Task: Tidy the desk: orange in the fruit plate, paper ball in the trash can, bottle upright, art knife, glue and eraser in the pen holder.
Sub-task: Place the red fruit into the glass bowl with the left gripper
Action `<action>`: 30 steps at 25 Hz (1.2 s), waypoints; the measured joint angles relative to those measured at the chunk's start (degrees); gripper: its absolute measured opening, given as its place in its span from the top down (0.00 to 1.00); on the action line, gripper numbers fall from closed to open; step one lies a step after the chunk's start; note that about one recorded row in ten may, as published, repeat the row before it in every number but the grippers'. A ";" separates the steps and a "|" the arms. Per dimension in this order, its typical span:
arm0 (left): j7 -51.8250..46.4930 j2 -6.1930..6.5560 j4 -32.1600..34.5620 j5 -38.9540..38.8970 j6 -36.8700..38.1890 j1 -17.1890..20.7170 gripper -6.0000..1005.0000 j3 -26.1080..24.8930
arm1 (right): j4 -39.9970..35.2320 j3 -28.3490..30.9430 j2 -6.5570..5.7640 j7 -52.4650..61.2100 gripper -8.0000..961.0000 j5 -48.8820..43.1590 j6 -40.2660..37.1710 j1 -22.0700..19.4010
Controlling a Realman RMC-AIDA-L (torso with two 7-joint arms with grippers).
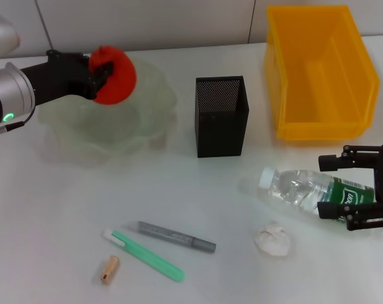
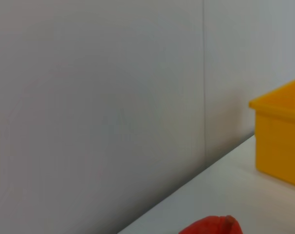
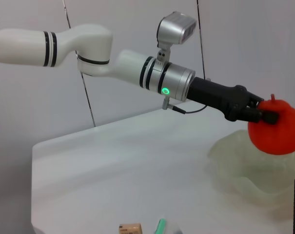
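Observation:
My left gripper (image 1: pixel 101 73) is shut on the red-orange orange (image 1: pixel 117 76) and holds it over the far side of the pale green fruit plate (image 1: pixel 83 136). The right wrist view shows the same orange (image 3: pixel 278 129) above the fruit plate (image 3: pixel 240 163). The bottle (image 1: pixel 299 188) lies on its side, and my right gripper (image 1: pixel 325 188) is open with one finger on each side of its green label. The paper ball (image 1: pixel 272 240) lies in front of the bottle. A grey stick, apparently the art knife (image 1: pixel 176 236), the green glue stick (image 1: pixel 148 256) and the eraser (image 1: pixel 109 268) lie near the front.
The black mesh pen holder (image 1: pixel 221 117) stands mid-table. The yellow trash can (image 1: pixel 318 76) stands at the back right, just behind my right gripper.

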 joint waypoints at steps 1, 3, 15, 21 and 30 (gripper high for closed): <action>0.25 -0.01 -0.62 0.02 -1.12 0.00 0.78 0.26 | 0.00 0.01 0.00 0.01 0.19 0.02 0.00 0.00; 0.51 -0.01 -1.06 0.03 -1.29 -0.01 0.78 0.25 | 0.00 0.00 0.00 0.01 0.19 0.04 0.00 0.00; 3.25 -0.15 -2.13 0.03 -1.94 0.45 0.66 0.31 | -0.02 0.01 0.05 0.20 0.20 0.07 -0.11 0.17; 3.08 -0.11 -1.13 -0.39 -1.32 0.75 0.38 0.32 | 1.05 0.38 -0.05 0.22 0.20 0.00 -0.51 0.21; -0.48 0.40 5.81 -2.03 14.31 3.09 0.19 -3.63 | 0.91 0.76 -0.26 1.74 0.20 -2.68 0.33 0.53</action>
